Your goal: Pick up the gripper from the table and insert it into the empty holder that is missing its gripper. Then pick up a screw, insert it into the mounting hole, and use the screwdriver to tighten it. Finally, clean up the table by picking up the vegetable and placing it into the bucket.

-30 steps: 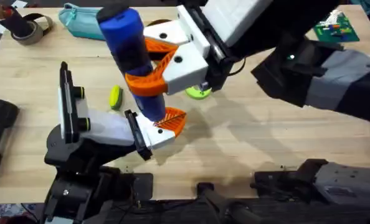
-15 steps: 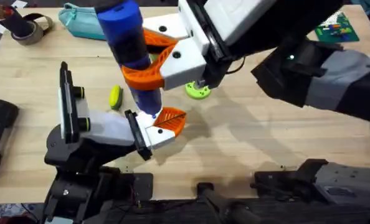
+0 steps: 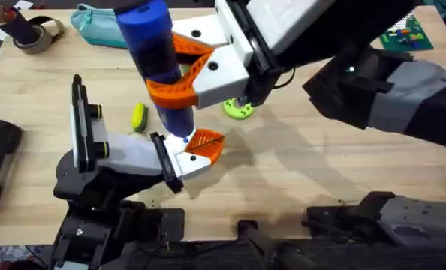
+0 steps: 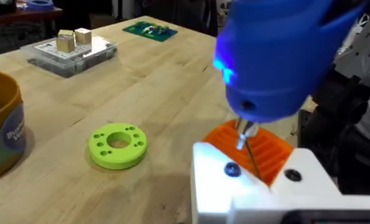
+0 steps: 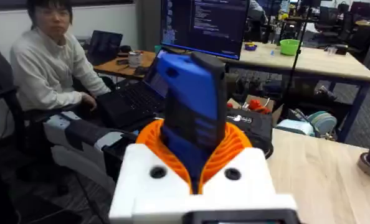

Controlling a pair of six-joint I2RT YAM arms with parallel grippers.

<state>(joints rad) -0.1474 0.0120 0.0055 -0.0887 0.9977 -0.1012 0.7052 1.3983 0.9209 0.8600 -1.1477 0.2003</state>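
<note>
Right pincer (image 3: 179,79) is clamped on the screwdriver (image 3: 154,52), which stands nearly upright with its tip down — right over the screw hole in the holder (image 3: 179,161), where the orange gripper (image 3: 206,144) already sits. You hold still. Left pincer's fingers: shut.

The right arm reaches across from the far right, its gripper (image 3: 179,73) clamped round something. The left arm lies low, pointing right, its gripper (image 3: 197,154) beneath the right one.
</note>
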